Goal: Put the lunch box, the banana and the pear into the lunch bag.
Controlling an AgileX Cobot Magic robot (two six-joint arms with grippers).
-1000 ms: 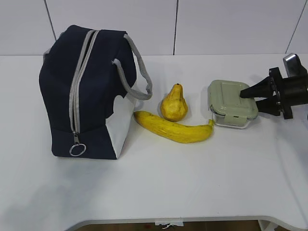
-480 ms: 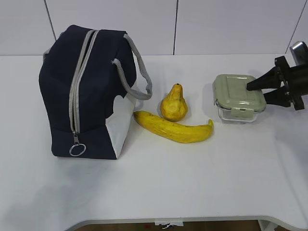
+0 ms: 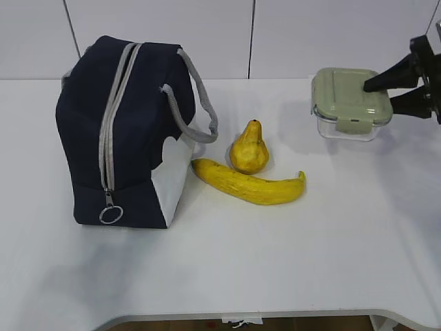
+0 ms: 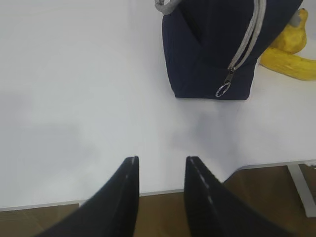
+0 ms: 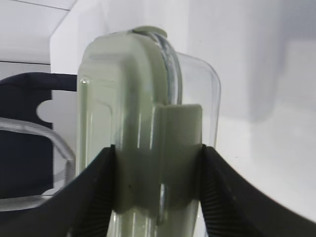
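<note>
Right hand (image 3: 394,85) with lunch box (image 3: 346,102), now higher above table (image 3: 275,262).

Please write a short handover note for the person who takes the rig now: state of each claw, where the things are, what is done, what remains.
Right claw: shut on the lunch box, lifted clear of the table at the far right.
Left claw: open, empty, above the near table edge, in front of the lunch bag.
Lunch bag: upright at left, zipper closed.
Pear and banana: on the table right of the bag, close together.
Done: lunch box picked up.
Left: open the bag, put in lunch box, banana and pear.
</note>
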